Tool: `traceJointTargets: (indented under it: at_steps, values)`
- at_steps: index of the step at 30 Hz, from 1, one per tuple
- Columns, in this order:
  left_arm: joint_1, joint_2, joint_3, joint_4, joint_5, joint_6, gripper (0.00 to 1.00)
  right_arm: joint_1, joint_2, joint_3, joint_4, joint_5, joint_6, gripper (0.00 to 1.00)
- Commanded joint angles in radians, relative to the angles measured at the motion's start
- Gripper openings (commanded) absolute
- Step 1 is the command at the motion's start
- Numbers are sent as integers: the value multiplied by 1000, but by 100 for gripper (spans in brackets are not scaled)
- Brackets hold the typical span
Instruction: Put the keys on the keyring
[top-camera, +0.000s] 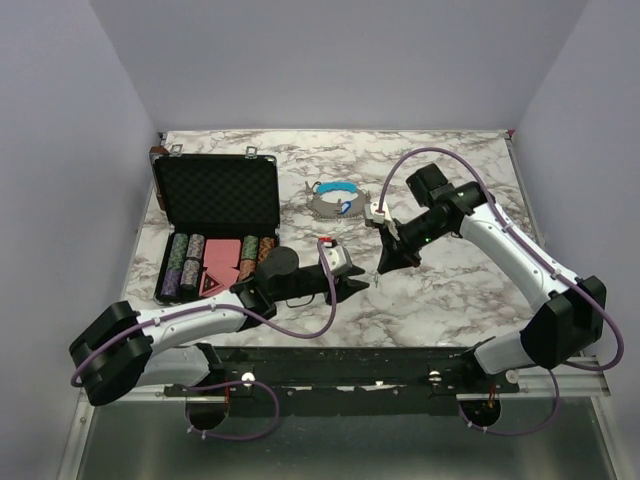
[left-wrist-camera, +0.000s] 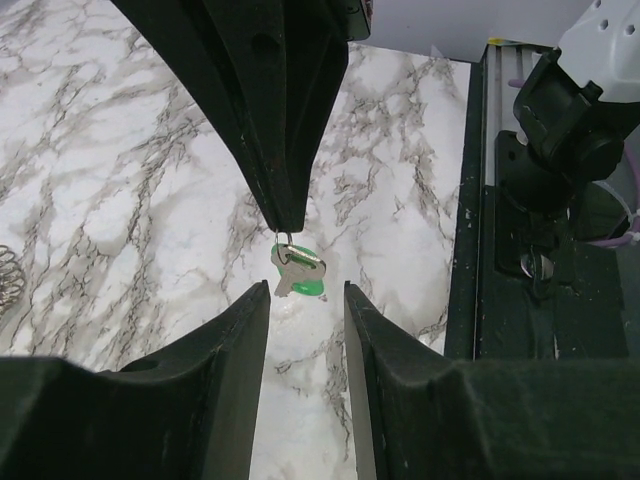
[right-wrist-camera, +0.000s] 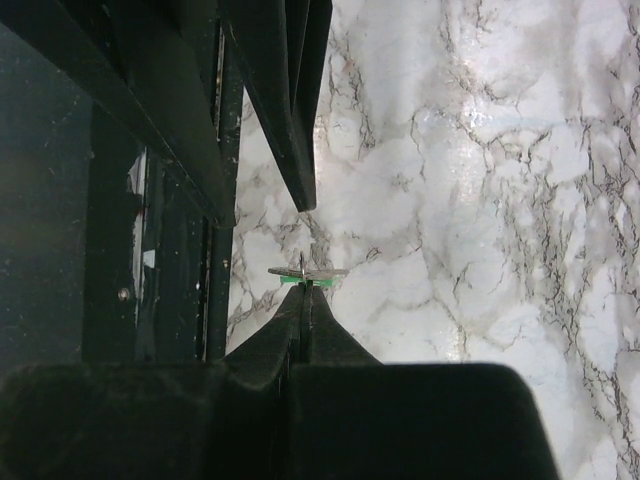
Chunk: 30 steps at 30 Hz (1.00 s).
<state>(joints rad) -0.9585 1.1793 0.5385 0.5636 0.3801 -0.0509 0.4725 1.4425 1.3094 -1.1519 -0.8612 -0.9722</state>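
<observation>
My right gripper (right-wrist-camera: 305, 292) is shut on a small silver key with a green head (right-wrist-camera: 306, 274), pinching it at its little ring. In the left wrist view the key (left-wrist-camera: 298, 272) hangs from the right fingertips (left-wrist-camera: 286, 215) well above the marble. My left gripper (left-wrist-camera: 305, 292) is open and empty, its jaws a short way before the key and to either side of it. In the top view the two grippers meet tip to tip at the table's middle front, left (top-camera: 360, 282) and right (top-camera: 379, 268). The keyring (top-camera: 333, 200), a grey loop with a blue segment, lies further back. Another key, with a blue head, shows at the loop.
An open black foam-lined case (top-camera: 215, 193) stands at the back left, with rows of poker chips (top-camera: 186, 264) inside it. The black mounting rail (left-wrist-camera: 500, 200) runs along the table's near edge. A bit of grey wire coil (left-wrist-camera: 6, 272) shows at the left edge of the left wrist view.
</observation>
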Motion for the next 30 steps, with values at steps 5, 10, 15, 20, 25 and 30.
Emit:
traceJointTargets:
  at_steps: [5, 10, 15, 20, 25, 30]
  values:
    - [-5, 37, 11, 87, -20, 14, 43, 5, 21, -2, -2, -32, -26, 0]
    - [-6, 65, 14, 125, -30, 11, 43, 6, 25, 1, -3, -27, -25, 0]
    - [-11, 97, 34, 137, -35, 10, 41, 6, 22, -1, -5, -32, -26, 1]
    - [-11, 112, 52, 131, -38, 14, 38, 6, 24, -4, -3, -30, -28, 1]
    - [-11, 118, 64, 111, -41, 13, 30, 6, 24, -4, -2, -35, -29, 1]
    - [-11, 120, 71, 101, -38, 6, 27, 6, 18, -9, 0, -38, -28, 0]
